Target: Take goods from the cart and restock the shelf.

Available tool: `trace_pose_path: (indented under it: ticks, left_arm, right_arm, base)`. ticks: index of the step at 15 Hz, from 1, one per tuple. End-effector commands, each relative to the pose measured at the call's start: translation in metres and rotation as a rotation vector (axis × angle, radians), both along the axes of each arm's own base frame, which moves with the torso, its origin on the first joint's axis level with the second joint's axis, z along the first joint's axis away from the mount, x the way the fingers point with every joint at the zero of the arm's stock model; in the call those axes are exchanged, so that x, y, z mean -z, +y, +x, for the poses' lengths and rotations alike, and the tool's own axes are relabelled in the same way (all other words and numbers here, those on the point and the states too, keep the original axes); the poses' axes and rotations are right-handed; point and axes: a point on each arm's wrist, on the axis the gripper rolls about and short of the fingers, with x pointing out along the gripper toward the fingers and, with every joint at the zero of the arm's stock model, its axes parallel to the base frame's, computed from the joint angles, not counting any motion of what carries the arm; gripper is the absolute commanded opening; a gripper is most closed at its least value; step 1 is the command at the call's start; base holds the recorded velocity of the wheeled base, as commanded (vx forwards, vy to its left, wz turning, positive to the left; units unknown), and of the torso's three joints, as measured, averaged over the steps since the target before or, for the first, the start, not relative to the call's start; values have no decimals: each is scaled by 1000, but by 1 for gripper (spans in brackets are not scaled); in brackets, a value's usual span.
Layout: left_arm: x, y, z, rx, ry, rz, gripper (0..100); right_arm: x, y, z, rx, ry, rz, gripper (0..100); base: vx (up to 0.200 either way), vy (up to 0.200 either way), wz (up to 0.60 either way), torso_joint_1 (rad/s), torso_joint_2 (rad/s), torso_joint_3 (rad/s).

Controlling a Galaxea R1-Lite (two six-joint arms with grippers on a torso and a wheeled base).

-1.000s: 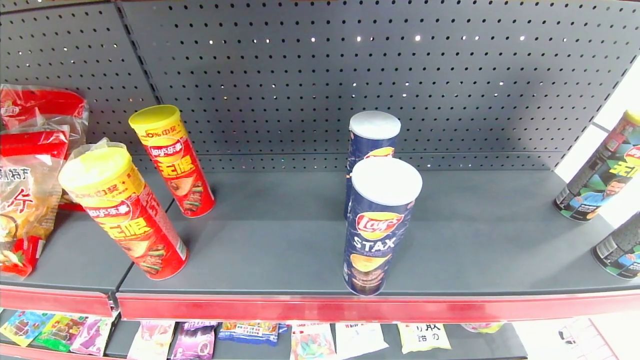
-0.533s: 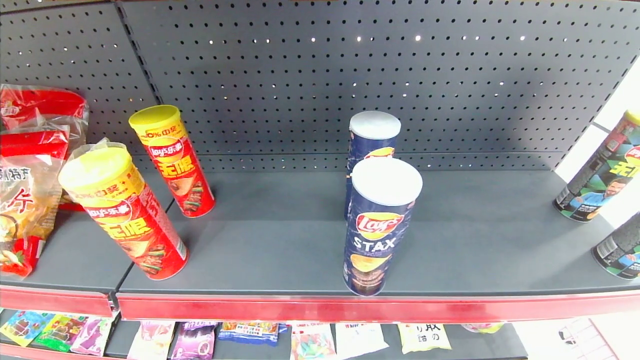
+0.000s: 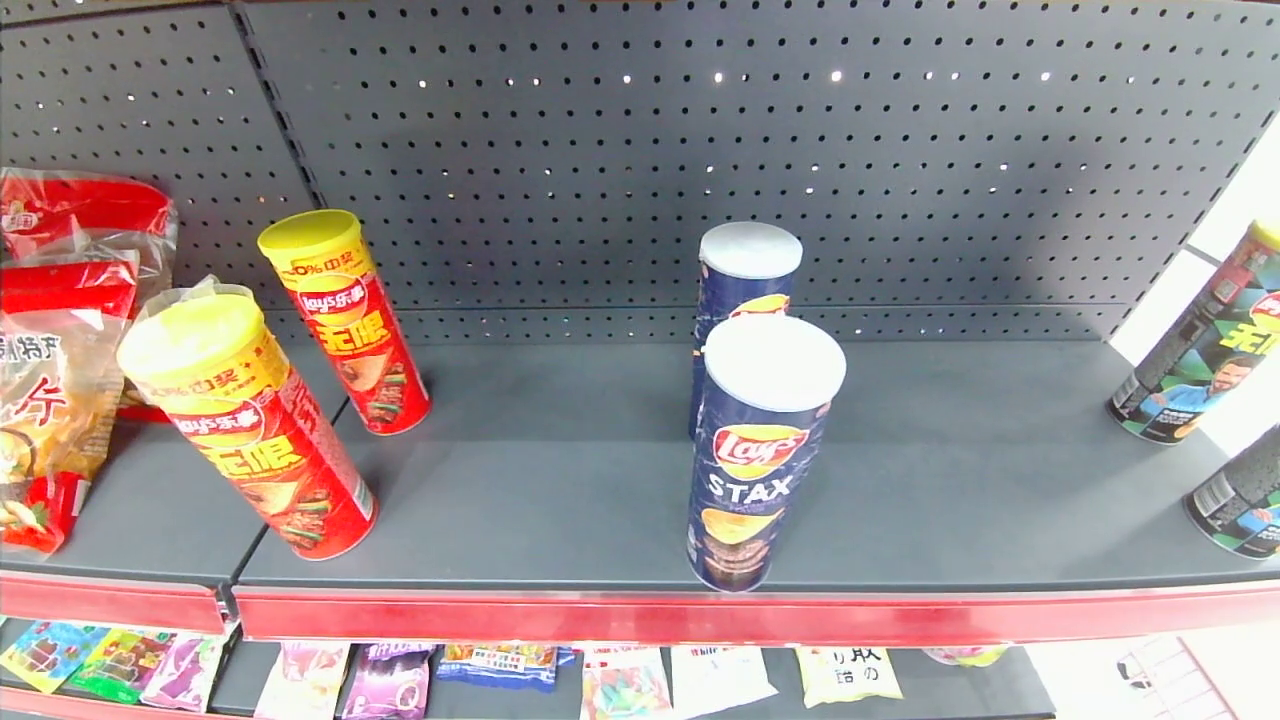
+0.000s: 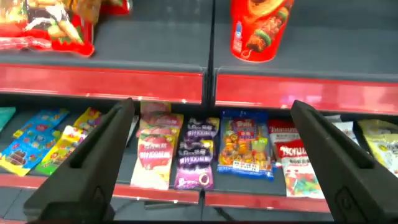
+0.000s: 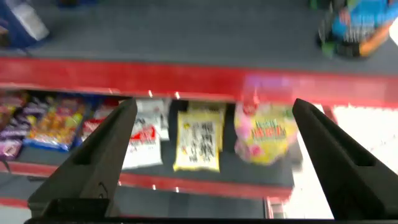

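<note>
Holding the left tool [image 4: 205, 165] spread wide, with nothing between its dark, wedge-shaped fingers, and pointing it at flat, glossy packets [image 4: 189, 152] lying on the lower tier. Holding the right tool [image 5: 208, 162] equally open and empty, below the glossy red lip [image 3: 700, 615] of the shelf [image 3: 560, 500].

Judging the restocking as partly done and between loads, with nothing in either tool.

Already standing upright on the matte grey shelf:
- two blue tubes [image 3: 755, 460], one just behind the other, with smooth printed card walls and pale round lids;
- two red tubes [image 3: 255, 440] with yellow lids, well apart from the blue pair;
- dark printed tubes [image 3: 1195, 350] at the right end;
- crinkly clear-and-red bags [image 3: 50, 380] at the left end.

Leaving broad bare stretches of shelf between these groups, in front of the perforated metal back panel [image 3: 640, 150]. Reading those gaps as room for more tubes, so expecting more fetching from the cart.
</note>
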Motion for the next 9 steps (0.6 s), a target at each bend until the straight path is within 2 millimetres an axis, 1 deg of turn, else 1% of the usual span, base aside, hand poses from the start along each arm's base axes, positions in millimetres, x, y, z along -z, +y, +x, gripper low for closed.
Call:
trace_pose_path:
  ticks: [1,3,4,5,6,8,9]
  left_arm:
    - [-1,0,0,8,-6,20,100]
    - [-1,-1,0,61,-6,16,100]
    - [-1,-2,0,86,-6,16,100]
    - [-1,-2,0,86,-6,16,100]
    - [-1,-2,0,84,-6,16,100]
    - [-1,-2,0,84,-6,16,100]
    - [-1,-2,0,86,-6,22,100]
  right_arm:
    - [0,0,0,11,8,-1,100]
    - [0,0,0,26,8,0,100]
    - [0,1,1,130,11,-1,100]
    - [0,2,0,149,6,2,100]
    - [0,2,0,146,6,2,100]
    - [1,1,-5,24,-57,1,100]
    - [1,1,-4,35,-55,5,100]
  base:
    - [0,0,0,0,0,0]
    - [0,0,0,0,0,0]
    - [0,0,0,0,0,0]
    - [0,0,0,0,0,0]
    - [0,0,0,0,0,0]
    - [0,0,0,0,0,0]
    - [0,0,0,0,0,0]
